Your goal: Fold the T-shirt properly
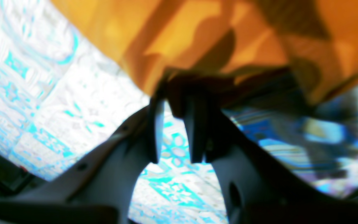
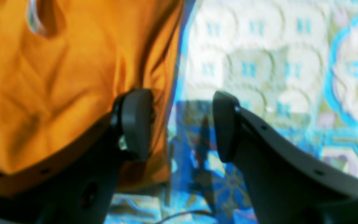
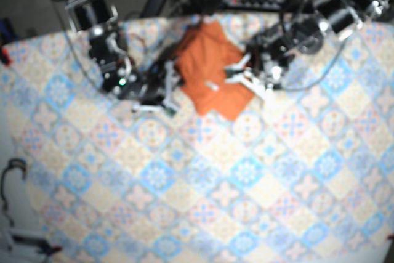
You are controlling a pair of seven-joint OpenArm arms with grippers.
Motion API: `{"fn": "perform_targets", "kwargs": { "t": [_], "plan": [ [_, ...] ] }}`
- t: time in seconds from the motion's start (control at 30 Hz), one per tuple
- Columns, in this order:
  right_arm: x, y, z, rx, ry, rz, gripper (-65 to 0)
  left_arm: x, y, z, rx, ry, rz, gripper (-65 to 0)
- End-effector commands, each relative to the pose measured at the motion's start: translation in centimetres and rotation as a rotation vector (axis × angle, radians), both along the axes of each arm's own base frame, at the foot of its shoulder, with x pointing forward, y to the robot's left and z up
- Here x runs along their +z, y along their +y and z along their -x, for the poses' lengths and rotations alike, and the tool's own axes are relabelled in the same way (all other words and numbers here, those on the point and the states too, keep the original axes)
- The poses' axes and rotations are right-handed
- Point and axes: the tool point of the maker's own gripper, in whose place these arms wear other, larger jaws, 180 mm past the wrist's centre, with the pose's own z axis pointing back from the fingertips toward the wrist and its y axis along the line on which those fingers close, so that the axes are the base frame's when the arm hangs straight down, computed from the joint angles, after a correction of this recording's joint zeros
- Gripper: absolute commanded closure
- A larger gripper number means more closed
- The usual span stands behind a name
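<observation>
Standing wide apart, the jaws of the right gripper [image 2: 182, 124] are seen with one pad set against the edge of the orange T-shirt [image 2: 42, 77] and the other over the patterned tablecloth [image 2: 259, 62]. The jaws of the left gripper [image 1: 176, 130] are drawn close, and a narrow slit of tablecloth is shown between them. Their tips reach the shirt's hem, but through the blur it cannot be told whether fabric is pinched. From above, the T-shirt is found folded into a rumpled, roughly square shape at the far middle of the desk [image 3: 246, 201], flanked closely on either side by the two grippers.
</observation>
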Motion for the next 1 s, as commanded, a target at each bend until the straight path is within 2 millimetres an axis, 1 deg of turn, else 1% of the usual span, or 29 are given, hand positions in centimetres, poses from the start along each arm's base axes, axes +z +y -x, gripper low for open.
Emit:
{"fn": "perform_targets", "kwargs": {
  "t": [0.0,0.17,0.23,0.3,0.37,0.47,0.5,0.57,0.67,0.77,0.9,0.97],
  "plan": [
    [1.1,0.0,-1.1,0.008,-0.036,-0.01,-31.2,1.0,0.3,-1.7,0.009,-0.046,-0.006,-13.1],
    [-0.2,-0.5,0.9,0.118,-0.014,0.062,-30.7,1.3,0.7,-4.2,0.018,-0.078,0.001,-13.1],
    [-0.7,-1.2,1.7,0.154,-0.004,0.097,-30.7,1.1,0.2,-4.9,0.029,-0.08,0.004,-13.1],
    [-1.1,-1.3,2.3,0.185,0.004,0.115,-30.7,1.0,0.3,-5.6,0.041,-0.082,-0.003,-13.1],
    [-1.4,-1.5,2.9,0.209,0.012,0.128,-30.7,0.6,-0.7,-6.0,0.038,-0.079,0.024,-13.1],
    [-1.7,-0.9,3.8,0.248,0.021,0.134,-30.7,0.2,-1.7,-6.3,0.04,-0.073,0.043,-13.1],
    [-1.9,-0.7,4.1,0.266,0.024,0.139,-30.7,0.1,-2.5,-6.3,0.04,-0.069,0.055,-13.1],
    [-2.0,-0.8,4.4,0.299,0.024,0.158,-30.7,0.1,-3.5,-6.5,0.041,-0.066,0.067,-13.1],
    [-2.3,0.1,5.4,0.364,0.028,0.165,-30.7,-0.5,-4.8,-6.5,0.044,-0.052,0.081,-13.1],
    [-2.3,0.6,5.6,0.397,0.024,0.171,-30.7,-0.4,-5.7,-7.3,0.088,-0.049,0.114,-13.1],
    [-2.3,0.6,5.7,0.398,0.024,0.171,-30.7,0.2,-7.0,-8.8,0.152,-0.068,0.19,-13.1],
    [-2.3,0.7,5.7,0.398,0.023,0.17,-30.7,0.5,-7.7,-9.2,0.159,-0.074,0.213,-13.1]
  ]
}}
